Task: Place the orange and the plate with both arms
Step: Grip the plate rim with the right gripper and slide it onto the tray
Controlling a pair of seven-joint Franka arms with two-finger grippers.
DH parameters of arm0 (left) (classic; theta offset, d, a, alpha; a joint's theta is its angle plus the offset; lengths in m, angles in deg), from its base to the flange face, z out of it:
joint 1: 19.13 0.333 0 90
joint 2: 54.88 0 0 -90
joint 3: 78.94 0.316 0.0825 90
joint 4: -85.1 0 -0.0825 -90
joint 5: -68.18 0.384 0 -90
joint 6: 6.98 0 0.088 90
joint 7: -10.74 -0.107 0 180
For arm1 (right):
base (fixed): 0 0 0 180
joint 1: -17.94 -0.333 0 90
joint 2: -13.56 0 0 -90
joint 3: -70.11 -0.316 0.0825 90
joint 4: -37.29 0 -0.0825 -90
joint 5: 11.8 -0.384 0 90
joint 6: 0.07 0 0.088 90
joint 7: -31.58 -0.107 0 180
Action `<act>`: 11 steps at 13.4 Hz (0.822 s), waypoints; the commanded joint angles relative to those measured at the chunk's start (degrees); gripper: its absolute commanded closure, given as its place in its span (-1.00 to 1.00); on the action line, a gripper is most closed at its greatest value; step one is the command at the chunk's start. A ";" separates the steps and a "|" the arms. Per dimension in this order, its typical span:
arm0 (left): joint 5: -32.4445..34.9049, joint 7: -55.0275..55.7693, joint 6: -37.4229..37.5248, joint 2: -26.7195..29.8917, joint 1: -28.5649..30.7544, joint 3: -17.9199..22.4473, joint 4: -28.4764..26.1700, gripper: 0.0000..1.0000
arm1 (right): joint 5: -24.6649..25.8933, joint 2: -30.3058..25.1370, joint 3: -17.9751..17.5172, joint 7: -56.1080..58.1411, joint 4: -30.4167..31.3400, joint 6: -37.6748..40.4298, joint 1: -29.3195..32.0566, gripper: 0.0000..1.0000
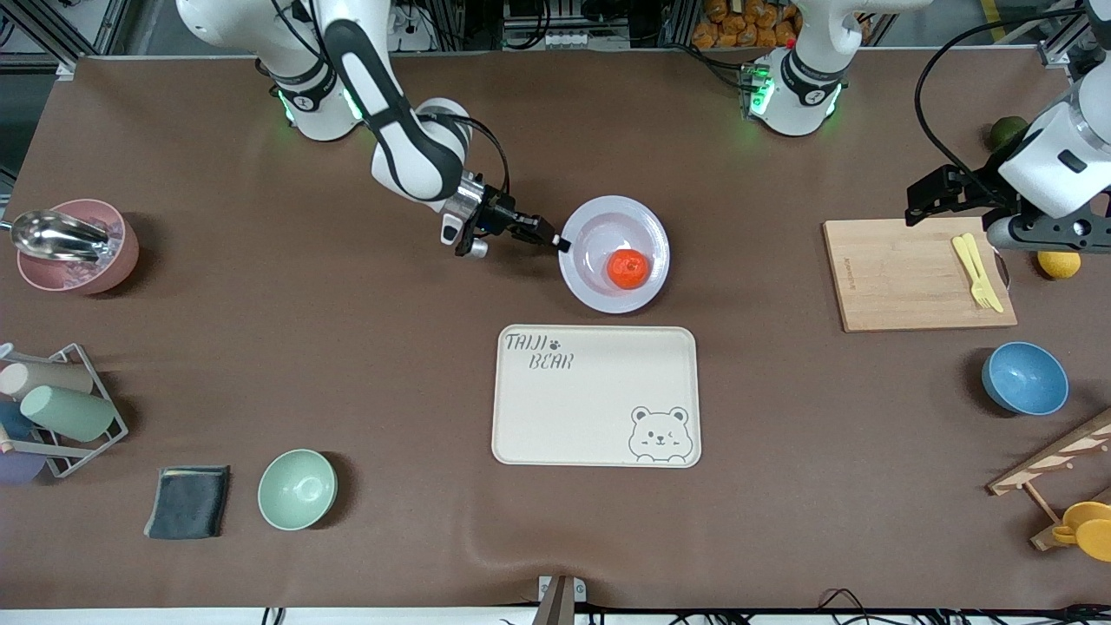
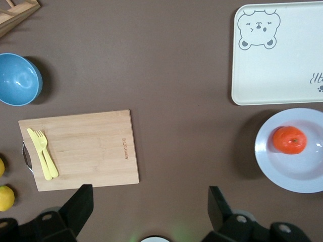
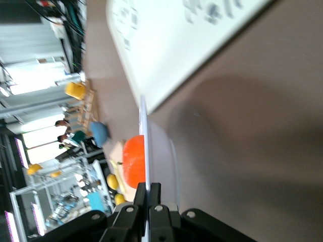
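A cream bear-print tray (image 1: 595, 396) lies mid-worktop, near the front camera. Toward the left arm's end sit a wooden cutting board (image 1: 918, 273) carrying a yellow fork (image 1: 976, 272), a blue bowl (image 1: 1025, 378) nearer the camera, a yellow fruit (image 1: 1059, 263) and a dark green fruit (image 1: 1008, 131). Toward the right arm's end are a pink bowl (image 1: 76, 246) holding a metal scoop (image 1: 54, 234), a wire rack of cups (image 1: 57, 411), a dark folded cloth (image 1: 188, 502) and a mint-green bowl (image 1: 297, 489).

Robot lab w/ a mock kitchen setup. Two arms (image 1: 408, 130) bolted at a brown-covered table (image 1: 347, 347), aluminium framing (image 1: 1063, 43) and cables at the edges, glass partitions and bright screens (image 3: 30, 151) around. Bowls (image 1: 1024, 378), cutting board (image 1: 911, 273), tray (image 1: 573, 408) laid out as props.
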 commanded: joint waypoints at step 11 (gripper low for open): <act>-1.09 0.45 0.17 0.60 -0.31 -1.75 -0.60 -1.00 | 2.49 21.48 -0.26 -0.67 -27.50 -1.20 10.63 1.00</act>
